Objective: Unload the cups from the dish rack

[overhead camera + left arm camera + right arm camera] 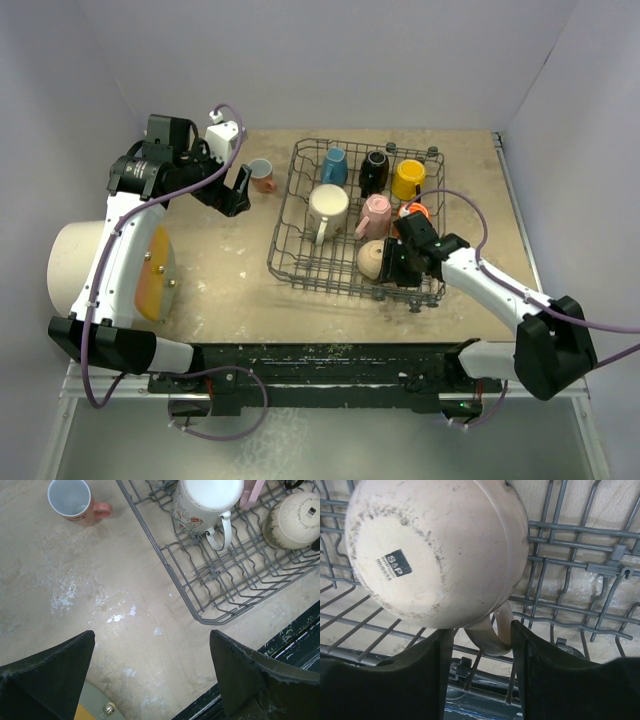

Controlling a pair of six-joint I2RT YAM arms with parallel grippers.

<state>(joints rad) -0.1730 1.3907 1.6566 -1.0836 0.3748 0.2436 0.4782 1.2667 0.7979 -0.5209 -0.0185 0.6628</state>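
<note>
One cup out: salmon mug on table, left of rack. Seven left inside (orange one half hidden). My right gripper straddles tan mug handle, half closed, cannot tell if pinched. Left gripper wide, empty.

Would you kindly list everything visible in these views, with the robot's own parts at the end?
Dish rack: one, dark grey wire, right of centre on the table.
Mugs in the rack: seven. Blue mug, black mug and yellow mug at the far side; cream mug, pink mug and orange mug in the middle; tan mug nearest, base showing.
Salmon mug: one, upright on the table, left of the rack.
Cylinder: one, cream with an orange face, near left.
Table: one, beige.
Left arm: jaws open above bare table.
Right arm: jaws either side of the tan mug's handle.
</note>
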